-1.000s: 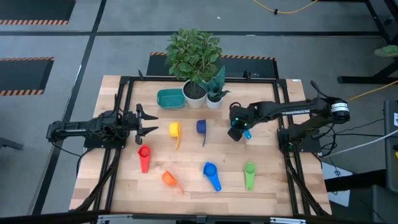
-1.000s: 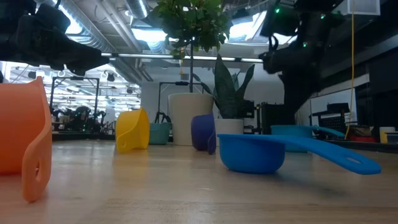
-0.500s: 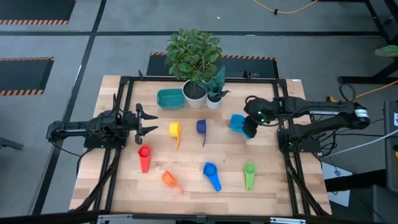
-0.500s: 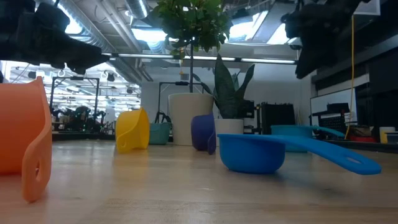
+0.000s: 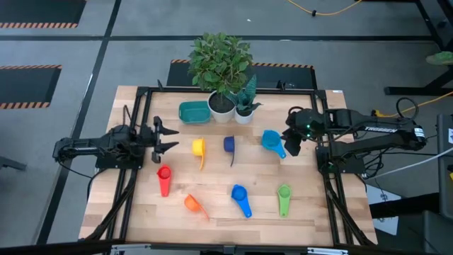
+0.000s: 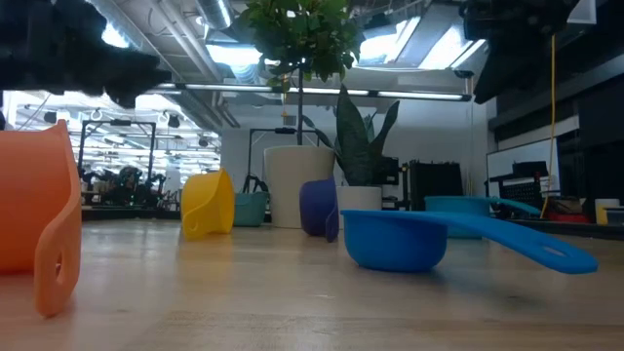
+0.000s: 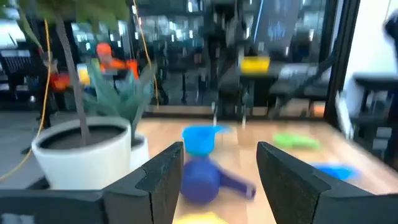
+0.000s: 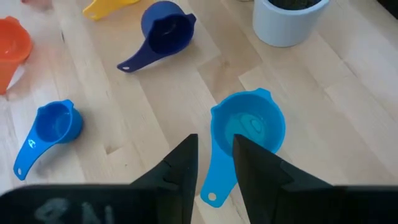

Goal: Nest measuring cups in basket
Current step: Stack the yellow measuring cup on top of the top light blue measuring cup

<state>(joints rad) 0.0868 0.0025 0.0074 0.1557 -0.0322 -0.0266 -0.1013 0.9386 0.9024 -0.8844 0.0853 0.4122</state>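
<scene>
We have not put any cups in the teal basket (image 5: 193,111) yet; all seven lie on the table, and our right gripper (image 5: 291,144), fingers apart and holding nothing, sits beside the light blue cup (image 5: 271,140).

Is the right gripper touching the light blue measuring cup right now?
Apart. In the high view the right gripper sits beside the light blue measuring cup, with bare wood showing between them.
</scene>
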